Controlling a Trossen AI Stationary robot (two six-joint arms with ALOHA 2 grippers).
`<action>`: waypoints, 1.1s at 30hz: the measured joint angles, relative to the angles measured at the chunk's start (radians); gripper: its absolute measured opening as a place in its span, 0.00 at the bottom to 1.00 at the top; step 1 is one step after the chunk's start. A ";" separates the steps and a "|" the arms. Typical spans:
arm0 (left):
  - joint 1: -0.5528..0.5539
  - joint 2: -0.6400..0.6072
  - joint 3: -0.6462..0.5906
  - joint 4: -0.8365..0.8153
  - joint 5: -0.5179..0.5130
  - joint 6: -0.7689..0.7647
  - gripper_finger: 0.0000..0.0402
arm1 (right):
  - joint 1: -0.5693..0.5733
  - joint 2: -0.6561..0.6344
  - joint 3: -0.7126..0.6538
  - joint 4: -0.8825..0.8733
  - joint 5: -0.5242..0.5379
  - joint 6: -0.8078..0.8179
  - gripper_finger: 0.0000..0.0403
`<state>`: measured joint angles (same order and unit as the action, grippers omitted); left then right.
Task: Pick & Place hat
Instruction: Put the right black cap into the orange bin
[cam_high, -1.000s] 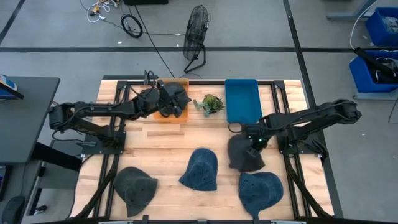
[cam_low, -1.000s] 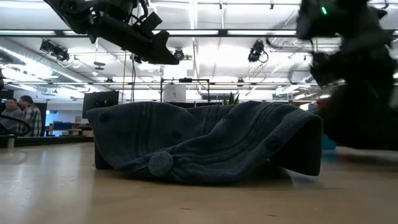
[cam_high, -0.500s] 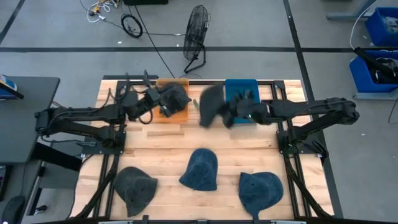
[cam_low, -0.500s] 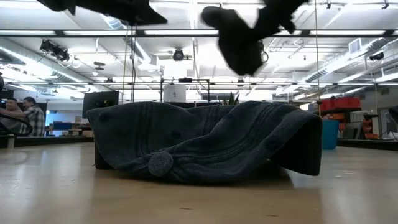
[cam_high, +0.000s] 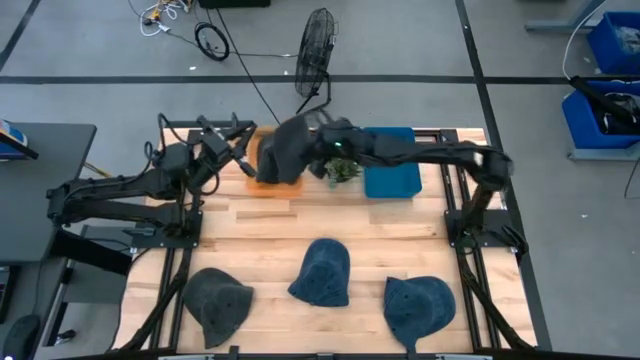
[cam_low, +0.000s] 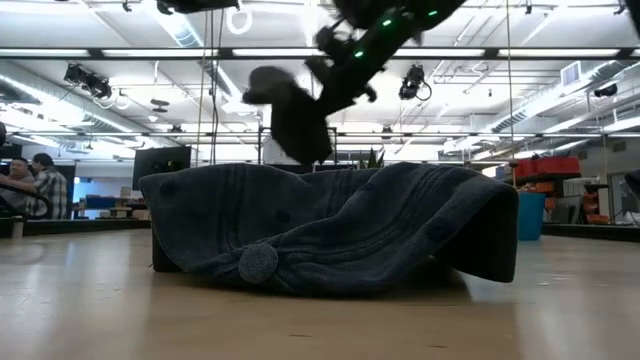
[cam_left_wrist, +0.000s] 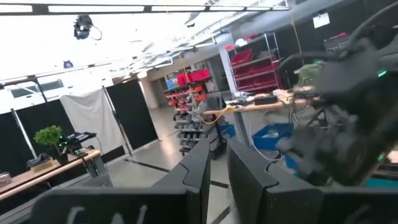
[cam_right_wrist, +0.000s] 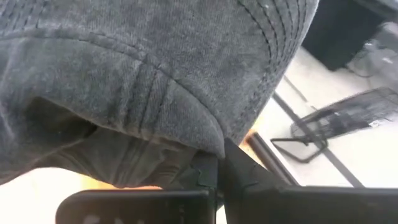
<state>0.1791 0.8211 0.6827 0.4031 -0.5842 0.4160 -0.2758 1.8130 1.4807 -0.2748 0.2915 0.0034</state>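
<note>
My right gripper (cam_high: 322, 146) is shut on a dark grey cap (cam_high: 285, 150) and carries it in the air over the orange bin (cam_high: 258, 172) at the table's far side. In the low view the cap (cam_low: 292, 118) hangs below that gripper (cam_low: 335, 62). My left gripper (cam_high: 232, 150) hovers left of the bin, shut and holding nothing, as the left wrist view (cam_left_wrist: 217, 163) shows. Three more caps lie crown-up along the near edge: one dark grey (cam_high: 218, 300) and two blue-grey (cam_high: 322, 272) (cam_high: 420, 305). My right gripper pinches the cap's brim at its edge (cam_right_wrist: 214, 142) between the two fingers. It reaches in slanting downward from the table's right. The cap is lifted clear, its crown (cam_low: 290, 125) hanging below the fingers.
A blue bin (cam_high: 392, 168) stands right of the orange one, with a green plant-like item (cam_high: 345, 168) between them. The middle cap (cam_low: 330, 225) fills the low view's foreground. Bare wood lies in the table's middle. A fan (cam_high: 316, 50) stands on the floor beyond the far edge.
My right gripper has lifted the cap off the table's right half and swung it up, toward the far edge and then left, over the blue bin to above the orange bin. My left gripper has drawn back from the orange bin toward the table's left.
</note>
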 joint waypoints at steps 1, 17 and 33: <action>0.000 0.000 0.000 -0.012 0.000 0.000 0.14 | -0.006 0.032 0.038 -0.019 -0.013 -0.009 0.01; 0.001 0.001 0.000 -0.157 0.000 -0.027 0.14 | -0.022 0.117 0.226 -0.262 -0.028 -0.070 0.01; -0.015 0.180 0.000 -0.150 0.348 -0.277 0.18 | 0.011 -0.084 0.228 -0.626 0.173 0.173 0.01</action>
<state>0.1638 1.0014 0.6823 0.2532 -0.2363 0.1387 -0.2645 1.7295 1.7092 -0.9008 0.4644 0.1760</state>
